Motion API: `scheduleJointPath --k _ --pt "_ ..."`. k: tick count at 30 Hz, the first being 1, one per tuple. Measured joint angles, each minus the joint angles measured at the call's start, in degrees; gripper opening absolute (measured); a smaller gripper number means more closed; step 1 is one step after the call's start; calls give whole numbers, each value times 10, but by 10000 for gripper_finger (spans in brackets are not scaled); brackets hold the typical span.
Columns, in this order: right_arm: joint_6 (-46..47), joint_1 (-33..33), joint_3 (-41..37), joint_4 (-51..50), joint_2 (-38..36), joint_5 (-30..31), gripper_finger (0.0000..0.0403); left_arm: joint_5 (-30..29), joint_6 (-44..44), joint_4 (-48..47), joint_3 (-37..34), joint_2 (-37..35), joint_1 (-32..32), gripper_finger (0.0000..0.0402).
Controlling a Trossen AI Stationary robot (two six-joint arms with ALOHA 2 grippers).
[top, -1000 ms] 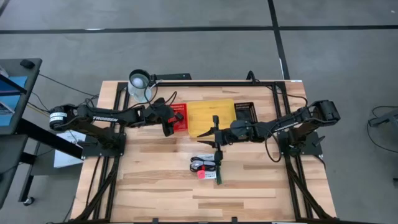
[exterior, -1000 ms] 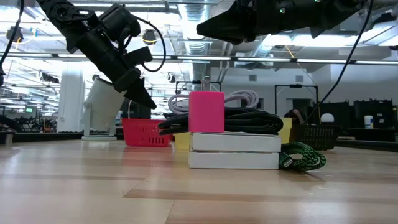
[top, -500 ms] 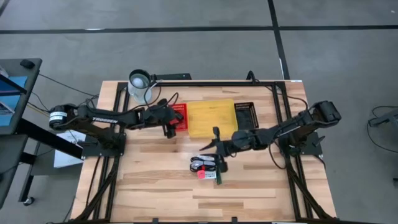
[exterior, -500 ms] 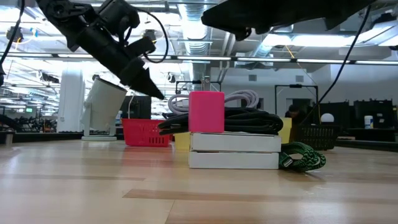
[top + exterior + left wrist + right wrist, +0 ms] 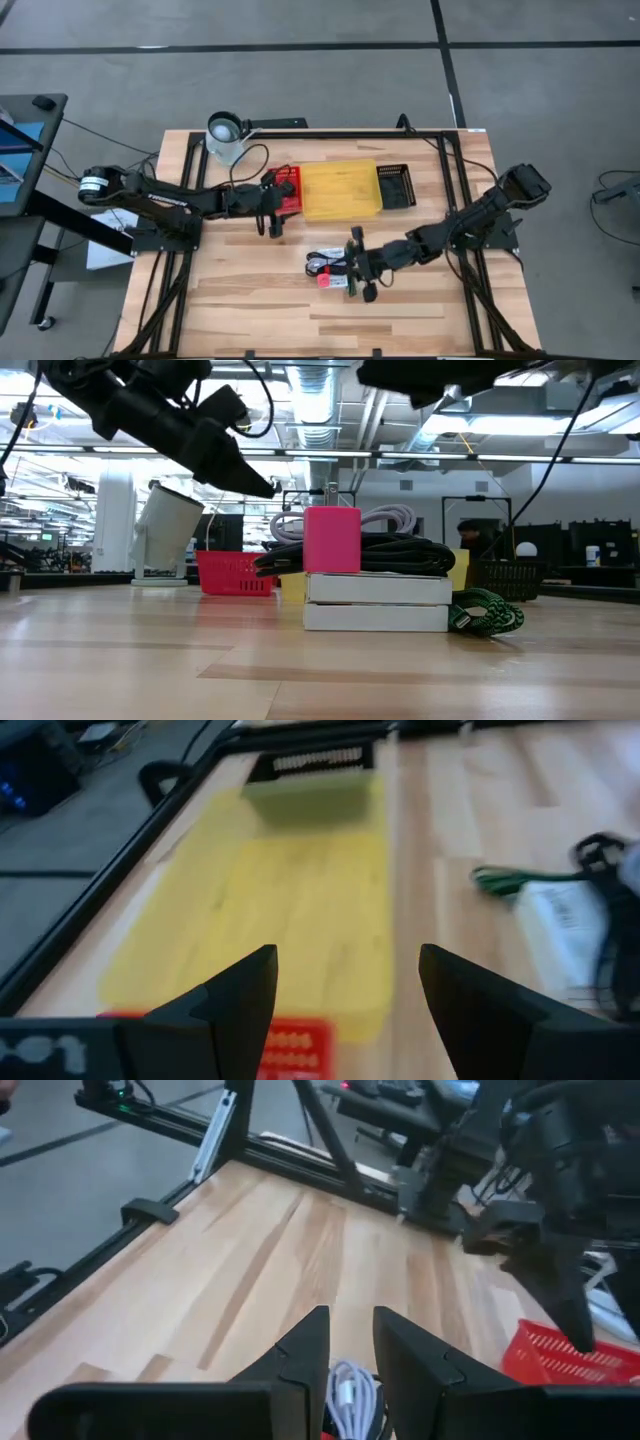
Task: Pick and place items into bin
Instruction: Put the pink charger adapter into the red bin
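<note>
The items lie in a small pile (image 5: 330,268) on the wood near the table's middle: a coiled black cable (image 5: 370,552) with a pink-red block (image 5: 332,540), a white cable (image 5: 350,1398), flat white packets (image 5: 375,603) underneath and a green cord (image 5: 485,612) at the side. My right gripper (image 5: 356,268) hovers high over the pile's right side, fingers open by a narrow gap (image 5: 350,1325). My left gripper (image 5: 272,220) hangs open (image 5: 345,960) beside the red basket (image 5: 287,190), above the table. The yellow bin (image 5: 342,190) stands behind the pile.
A black basket (image 5: 397,185) sits right of the yellow bin, and a white mug (image 5: 225,135) stands at the far left corner. Black frame rails (image 5: 350,133) run along the table's far and side edges. Bare wood (image 5: 250,310) lies near the front edge.
My right gripper has travelled from over the yellow bin toward the table's near edge and now stands over the pile of items. My left gripper has shifted a little toward the near edge beside the red basket and has tipped. The items have stayed where they were.
</note>
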Motion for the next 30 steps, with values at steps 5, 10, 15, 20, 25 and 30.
scheduleJointPath --k 5,10,15,20,25,30 --pt "0 43 0 0 0 107 77 0 -16 27 0 0 -48 235" --pt "-1 82 0 0 0 191 77 -31 -93 60 0 0 -102 235" --pt "-4 118 0 0 0 292 77 -166 -152 75 0 0 -174 235" --pt "-20 140 -11 1 -22 350 77 -315 -150 116 0 6 -250 235" --pt "-20 133 -54 -8 -99 350 77 -374 -131 166 0 26 -296 235" --pt "-20 123 -116 -11 -194 349 77 -376 -140 198 0 63 -301 235"
